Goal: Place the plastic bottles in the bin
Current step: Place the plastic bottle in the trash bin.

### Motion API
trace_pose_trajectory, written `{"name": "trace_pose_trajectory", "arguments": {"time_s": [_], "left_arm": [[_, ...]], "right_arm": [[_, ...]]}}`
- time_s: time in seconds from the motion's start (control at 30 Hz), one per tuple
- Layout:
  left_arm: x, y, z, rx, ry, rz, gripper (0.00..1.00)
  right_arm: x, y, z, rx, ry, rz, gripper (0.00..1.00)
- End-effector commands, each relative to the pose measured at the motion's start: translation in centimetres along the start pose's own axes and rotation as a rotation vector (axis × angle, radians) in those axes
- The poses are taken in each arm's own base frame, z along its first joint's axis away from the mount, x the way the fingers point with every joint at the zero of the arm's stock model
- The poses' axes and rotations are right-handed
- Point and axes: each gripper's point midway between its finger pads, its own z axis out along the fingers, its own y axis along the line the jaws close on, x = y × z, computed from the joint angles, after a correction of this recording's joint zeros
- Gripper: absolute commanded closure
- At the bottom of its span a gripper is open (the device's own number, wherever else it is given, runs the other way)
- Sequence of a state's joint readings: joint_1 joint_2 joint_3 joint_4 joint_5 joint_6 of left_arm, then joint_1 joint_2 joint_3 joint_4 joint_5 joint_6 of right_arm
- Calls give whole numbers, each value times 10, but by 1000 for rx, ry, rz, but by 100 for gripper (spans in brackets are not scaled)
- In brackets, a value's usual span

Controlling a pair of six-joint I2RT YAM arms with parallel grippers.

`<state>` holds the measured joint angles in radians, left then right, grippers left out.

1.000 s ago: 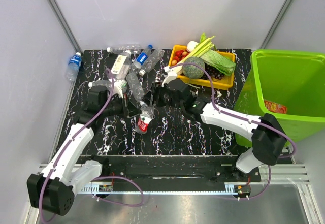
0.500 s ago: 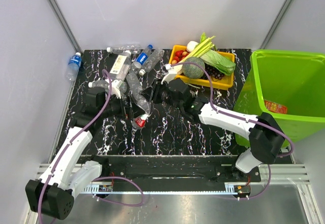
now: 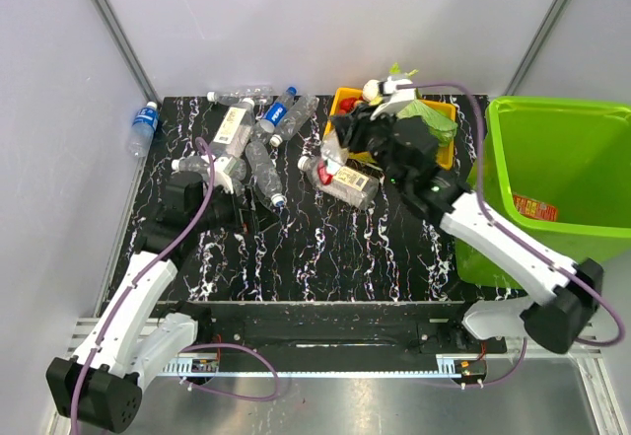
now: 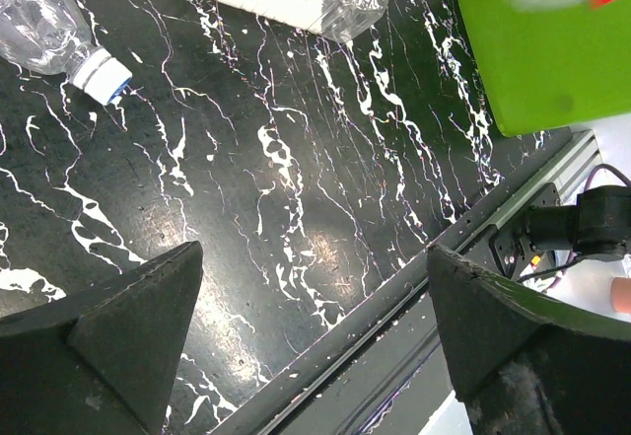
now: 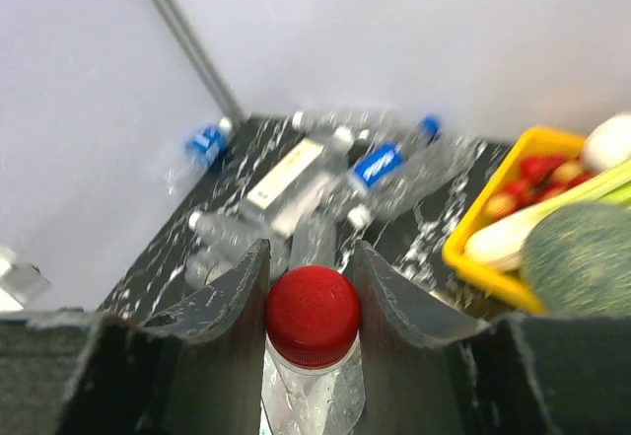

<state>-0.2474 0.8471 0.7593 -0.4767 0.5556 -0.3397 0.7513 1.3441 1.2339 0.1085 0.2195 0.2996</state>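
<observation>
While the right gripper is closed on a clear red-capped plastic bottle, the overhead view makes one bearing matter. The large lime-green translucent plastic bin stands off to that gripper's right, past the corner of the shallow yellow tray of vegetables, and the right arm is much the nearer arm to it. The held bottle appears lifted above the black marbled table, its long axis running roughly front to back with a slight slant. The left gripper sits by the heap of other clear plastic bottles at the far left, well apart from the bin. From the left wrist, the left gripper stands wide open with only bare table between its fingers, and a clear bottle with a blue-and-white cap lies just beyond them. From the right wrist, the right gripper pinches the bottle at the neck, the red cap facing the camera; the bin is out of this view, so the carry probably goes sideways to the right.
</observation>
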Motion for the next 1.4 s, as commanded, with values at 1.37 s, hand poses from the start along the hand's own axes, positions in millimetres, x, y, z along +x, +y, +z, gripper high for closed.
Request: {"name": "trace_pose_trajectory", "arguments": {"time_s": [1.37], "left_arm": [[-13, 1, 1, -49, -37, 47, 1]], "right_arm": [[-219, -181, -245, 1152, -96, -862, 44]]}}
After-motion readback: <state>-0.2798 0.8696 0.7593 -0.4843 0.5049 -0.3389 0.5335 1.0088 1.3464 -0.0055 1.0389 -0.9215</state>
